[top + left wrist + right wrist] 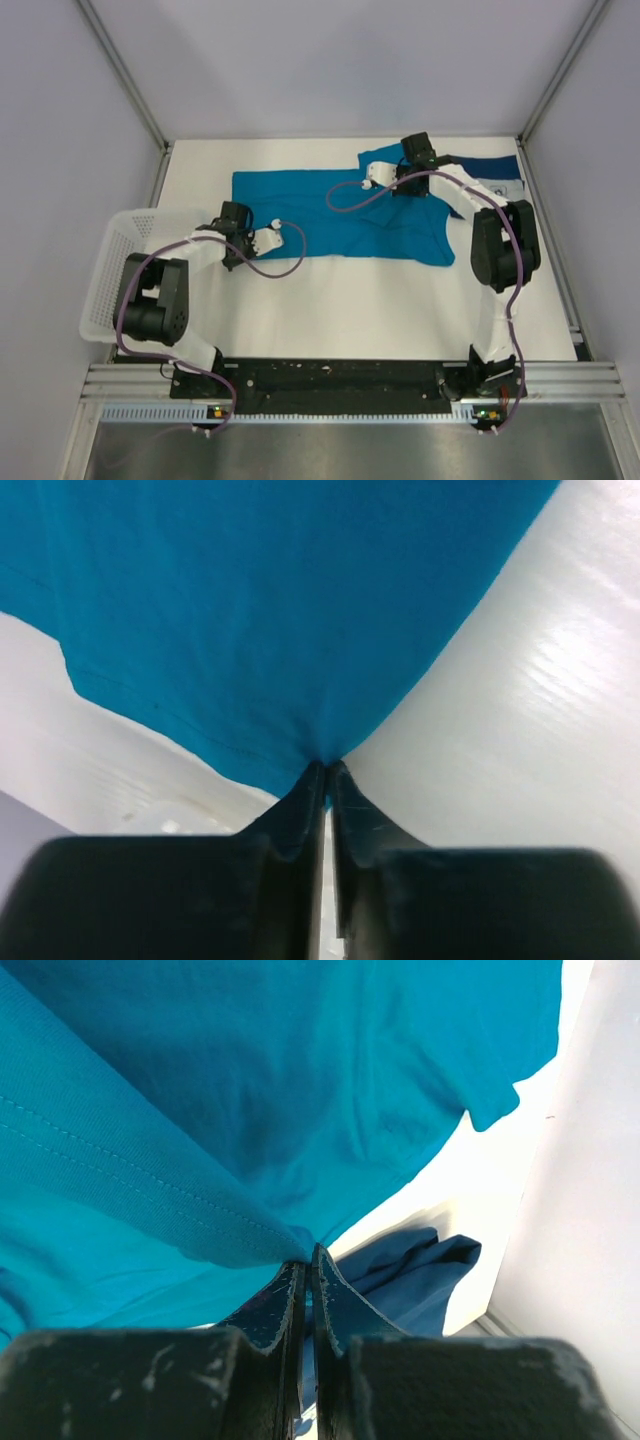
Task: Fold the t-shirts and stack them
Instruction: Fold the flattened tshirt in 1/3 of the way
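The left fingers (325, 770) are pressed almost together, with only a thin slit between them, and they pinch the near left corner of the teal t-shirt (340, 215), whose cloth gathers to a point right at their tips. The right fingers (308, 1260) are likewise closed tight on the same shirt, gripping a stitched hem at its far right side, near the sleeve.

The teal t-shirt lies spread across the far half of the white counter (380, 310), mostly flat, its long side running left to right (its right end is rumpled, with a fold dipping toward the near edge). The left arm reaches in from the shirt's near left corner, the right arm from above its far right part.

The navy t-shirt (495, 168) sits at the far right of the counter, just beside the teal one and partly behind the right arm; a pale printed patch shows on it. A white mesh basket (110, 270) rests at the counter's left edge, apart from both shirts.
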Motion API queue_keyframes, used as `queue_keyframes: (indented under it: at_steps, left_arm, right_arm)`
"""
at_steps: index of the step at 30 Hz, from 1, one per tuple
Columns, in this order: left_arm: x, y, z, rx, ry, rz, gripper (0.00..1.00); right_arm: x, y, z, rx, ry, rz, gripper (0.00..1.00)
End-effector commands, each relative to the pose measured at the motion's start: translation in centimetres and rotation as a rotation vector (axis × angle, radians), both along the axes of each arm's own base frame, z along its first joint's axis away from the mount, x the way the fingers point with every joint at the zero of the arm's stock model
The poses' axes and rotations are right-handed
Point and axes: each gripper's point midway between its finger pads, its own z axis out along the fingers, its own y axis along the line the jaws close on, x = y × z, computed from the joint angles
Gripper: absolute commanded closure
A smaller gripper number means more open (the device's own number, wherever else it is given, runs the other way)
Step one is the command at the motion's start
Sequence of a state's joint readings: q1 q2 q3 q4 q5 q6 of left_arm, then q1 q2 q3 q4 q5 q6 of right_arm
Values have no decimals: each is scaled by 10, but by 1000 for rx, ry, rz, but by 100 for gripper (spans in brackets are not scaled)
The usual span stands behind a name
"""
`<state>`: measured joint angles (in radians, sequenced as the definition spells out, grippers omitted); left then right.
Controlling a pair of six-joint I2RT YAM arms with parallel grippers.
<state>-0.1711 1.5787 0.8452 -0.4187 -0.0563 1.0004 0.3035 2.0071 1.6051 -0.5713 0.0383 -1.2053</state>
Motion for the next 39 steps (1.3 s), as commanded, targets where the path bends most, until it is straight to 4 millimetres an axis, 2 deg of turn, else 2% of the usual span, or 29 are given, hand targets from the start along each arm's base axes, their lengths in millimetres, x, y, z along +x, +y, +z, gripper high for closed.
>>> queue_keyframes:
  at_steps: [1, 5, 11, 16, 17, 19, 20, 21, 23, 25, 27, 29, 32, 34, 35, 37, 39]
  left_arm:
    - [13, 11, -7, 61, -39, 22, 100]
    - [5, 11, -9, 55, -51, 12, 100]
    - [3, 18, -5, 86, -77, 14, 100]
    - [5, 20, -4, 102, -79, 17, 100]
    - [5, 20, -4, 104, -79, 17, 100]
    - [6, 20, -3, 104, -79, 23, 100]
    - [7, 19, -2, 100, -81, 22, 100]
    - [5, 19, -2, 98, -77, 22, 100]
    - [6, 18, 0, 94, -81, 17, 100]
    - [7, 18, 1, 96, -86, 15, 100]
    - [9, 19, 3, 101, -91, 20, 100]
    - [11, 20, 3, 100, -95, 25, 100]
    - [10, 17, 2, 89, -96, 18, 100]
    - [9, 17, 1, 88, -95, 14, 100]
    - [8, 17, -1, 90, -95, 10, 100]
    - [8, 17, -2, 86, -99, 8, 100]
    - [9, 15, -3, 77, -98, 8, 100]
  right_arm:
    - [23, 3, 24, -3, -103, 20, 100]
    - [41, 8, 35, -17, -171, 38, 100]
    - [53, 4, 26, -100, -205, 62, 100]
    - [65, 6, 24, -88, -268, 47, 100]
    - [66, 7, 22, -72, -268, 39, 89]
    - [65, 8, 19, -29, -270, -8, 55]
    - [65, 7, 24, 10, -286, -68, 44]
    - [65, 5, 35, 71, -310, -150, 39]
    - [64, -2, 64, 174, -374, -309, 36]
    - [51, -7, 92, 304, -389, -463, 34]
    - [25, -11, 104, 431, -339, -618, 34]
    - [-10, -13, 98, 550, -229, -773, 34]
    - [-66, -16, 64, 681, -33, -920, 35]
    - [-94, -29, 40, 753, 74, -1031, 35]
    - [-109, -26, 27, 804, 158, -1073, 36]
    - [-132, -31, -1, 814, 259, -1134, 38]
    - [-143, -29, -18, 811, 319, -1143, 40]
